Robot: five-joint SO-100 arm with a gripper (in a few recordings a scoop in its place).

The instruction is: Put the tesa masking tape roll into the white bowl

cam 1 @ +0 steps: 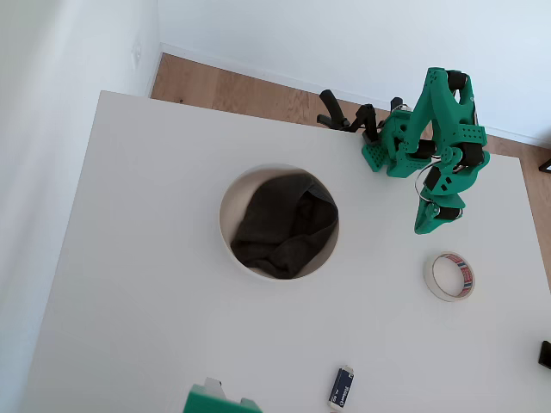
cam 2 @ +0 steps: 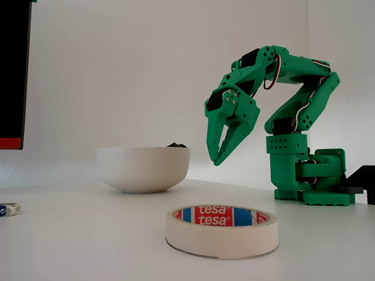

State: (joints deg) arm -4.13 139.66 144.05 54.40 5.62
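Observation:
The tesa masking tape roll (cam 1: 449, 276) lies flat on the white table, a cream ring with a red, white and blue core; in the fixed view it is the tesa masking tape roll (cam 2: 221, 231) in the foreground. The white bowl (cam 1: 223, 222) stands mid-table with a dark grey cloth (cam 1: 284, 224) inside, and its wall shows as the white bowl (cam 2: 143, 170) in the fixed view. My green gripper (cam 1: 425, 228) hangs above the table, pointing down, between bowl and tape and closer to the tape. Seen from the fixed camera, the gripper (cam 2: 215, 161) has its fingertips together and holds nothing.
A small blue-and-white rectangular object (cam 1: 341, 387) lies near the table's front edge and shows at the far left as the blue-and-white object (cam 2: 9, 209). A green part (cam 1: 219, 401) pokes in at the bottom edge. The arm's base (cam 2: 307, 175) sits clamped at the table's back edge.

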